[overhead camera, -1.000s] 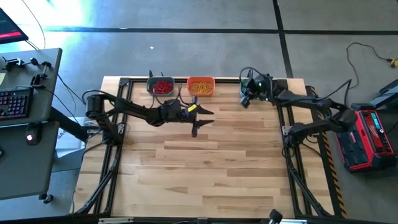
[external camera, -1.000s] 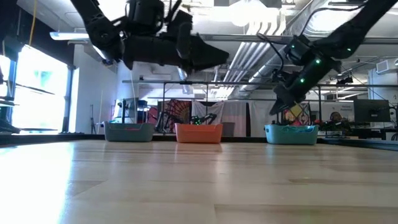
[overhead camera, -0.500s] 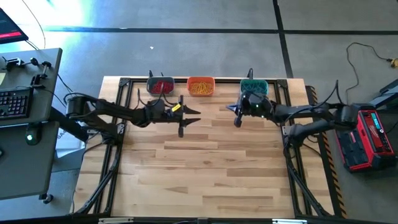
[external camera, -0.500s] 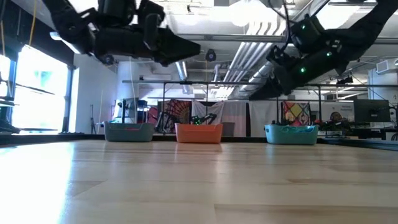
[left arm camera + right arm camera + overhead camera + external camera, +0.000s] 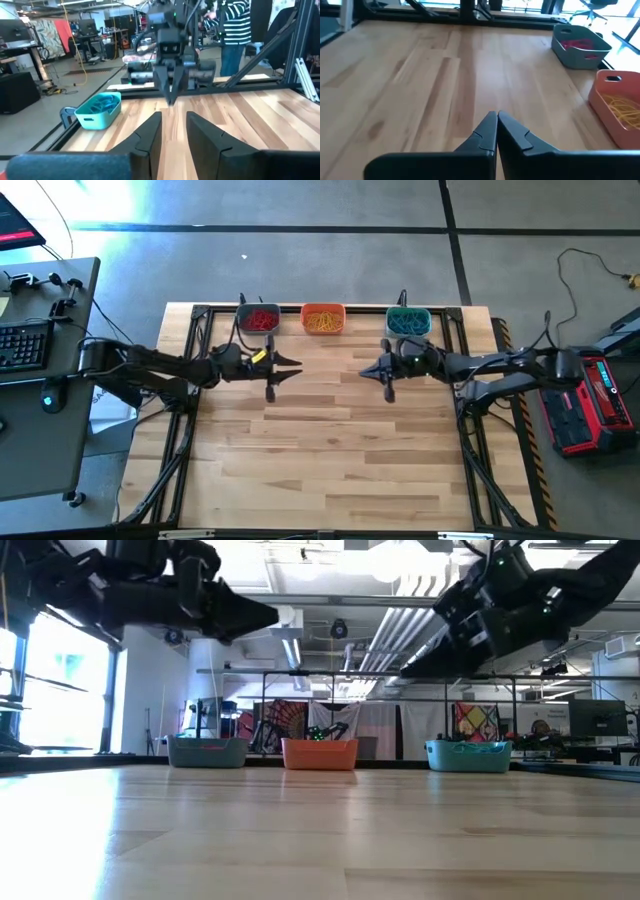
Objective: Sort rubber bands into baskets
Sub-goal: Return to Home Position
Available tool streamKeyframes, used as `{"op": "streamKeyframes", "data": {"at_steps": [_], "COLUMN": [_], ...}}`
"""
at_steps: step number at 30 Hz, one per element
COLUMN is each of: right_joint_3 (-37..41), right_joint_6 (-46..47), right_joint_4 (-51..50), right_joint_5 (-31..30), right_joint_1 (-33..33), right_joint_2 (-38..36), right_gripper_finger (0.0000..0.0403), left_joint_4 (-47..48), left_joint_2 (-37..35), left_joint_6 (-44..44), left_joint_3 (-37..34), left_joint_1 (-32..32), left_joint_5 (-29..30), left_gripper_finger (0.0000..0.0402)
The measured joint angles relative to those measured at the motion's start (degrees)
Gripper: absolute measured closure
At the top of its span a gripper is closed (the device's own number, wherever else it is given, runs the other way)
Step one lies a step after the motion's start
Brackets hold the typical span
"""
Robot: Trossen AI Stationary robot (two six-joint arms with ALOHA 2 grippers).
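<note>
In the low view the three baskets stand in a row at the table's (image 5: 320, 840) far edge, across the middle of the frame: the grey-blue basket (image 5: 208, 752) at left, the orange basket (image 5: 320, 754) in the centre, the teal basket (image 5: 468, 756) at right.

The high view shows the same row just above the frame's centre. The red rubber bands (image 5: 262, 319) lie in the grey-blue basket, the yellow rubber bands (image 5: 322, 321) in the orange one, and the blue rubber bands (image 5: 407, 324) in the teal one.

Both arms reach in from the frame's sides, just below the row. The left gripper (image 5: 290, 368) sits left of centre, below the gap between the grey-blue and orange baskets. The right gripper (image 5: 368, 370) sits right of centre, below and left of the teal basket. They point at each other with bare wood between them.

In the low view both hang high in the upper corners, well above the wood.

The left wrist view shows the left pincer's fingers apart, with table planks visible through the gap. The right wrist view shows the right pincer's fingers pressed together tip to tip — clamped on no object.

A person (image 5: 240, 30) in a striped top stands beyond the table.
</note>
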State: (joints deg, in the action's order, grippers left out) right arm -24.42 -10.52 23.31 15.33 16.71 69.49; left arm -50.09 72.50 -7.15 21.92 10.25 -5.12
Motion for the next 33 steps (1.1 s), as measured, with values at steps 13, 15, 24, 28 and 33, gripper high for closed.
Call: {"op": "streamKeyframes", "data": {"at_steps": [13, 15, 24, 28, 33], "right_joint_3": [-0.01, -0.01, 8.26, 12.92, 17.89], "right_joint_6": [0.19, 0.58, 3.66, 6.05, 7.1], "right_joint_4": [-8.04, -8.03, 6.77, 8.17, 4.13], "right_joint_5": [-8.82, -9.99, -8.86, -8.13, -7.74], "right_joint_1": [-2.65, -3.27, -3.76, -3.76, -3.76], "right_joint_2": [-10.23, -10.08, -10.38, -15.02, -26.18], "right_gripper_finger": [0.0403, 0.0403, 0.0403, 0.0403, 0.0403], "left_joint_4": [0.32, 0.32, 5.05, 7.08, 11.04], "left_joint_2": [-6.56, -8.3, -13.71, -15.03, -17.11], "left_joint_6": [0.94, 0.98, 1.09, 1.09, 1.11], "left_joint_3": [-6.98, -7.82, -8.53, -8.53, -8.55], "left_joint_1": [0.4, 0.38, 0.38, 0.38, 0.11], "left_joint_5": [-0.09, -0.08, -0.05, -0.05, -0.67], "left_gripper_finger": [0.0328, 0.0328, 0.0328, 0.0328, 0.0328]}}
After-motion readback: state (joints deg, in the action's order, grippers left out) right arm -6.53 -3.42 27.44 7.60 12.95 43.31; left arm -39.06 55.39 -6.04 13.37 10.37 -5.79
